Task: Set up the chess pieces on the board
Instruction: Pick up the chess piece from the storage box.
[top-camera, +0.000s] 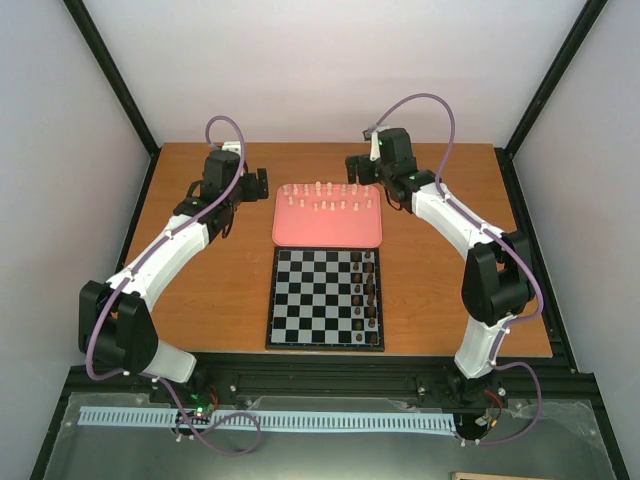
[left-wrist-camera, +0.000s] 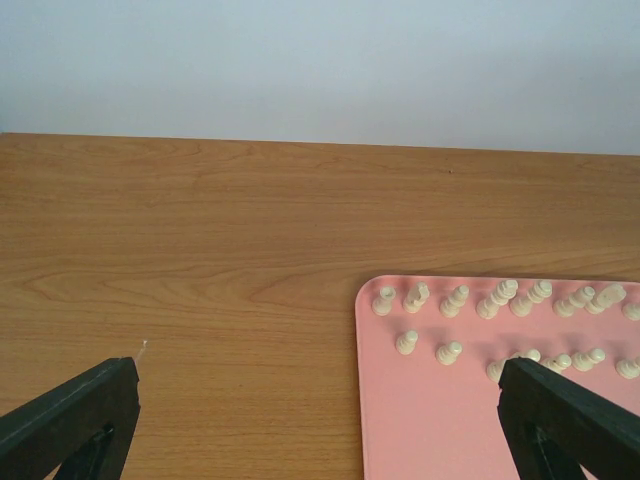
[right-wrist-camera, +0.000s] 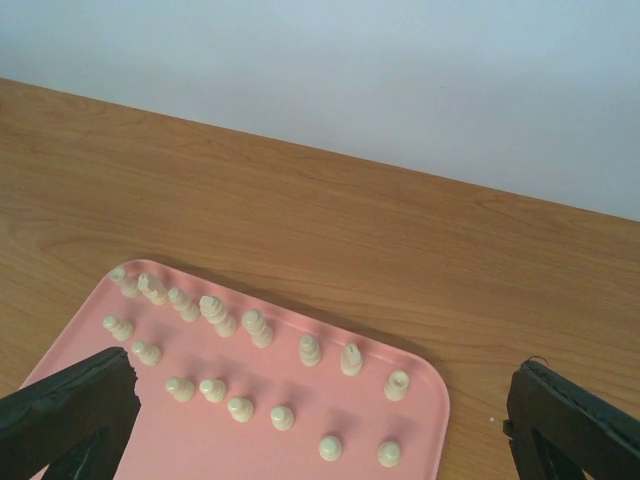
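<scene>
Both hands spread wide, flanking the tray of cream pieces.

The chess pieces (top-camera: 325, 198) stand in two loose rows on the far half of the pink tray (top-camera: 330, 232), which lies on the bench (top-camera: 220, 290) just beyond the board (top-camera: 310, 295). The left hand (top-camera: 261, 184) hangs just beside the tray's far left corner and the right hand (top-camera: 358, 170) at its far right corner. Each has its fingers well apart and grips nothing. The pieces lie between the two hands. Dark pieces (top-camera: 370, 295) stand along the board's right-hand files.
</scene>
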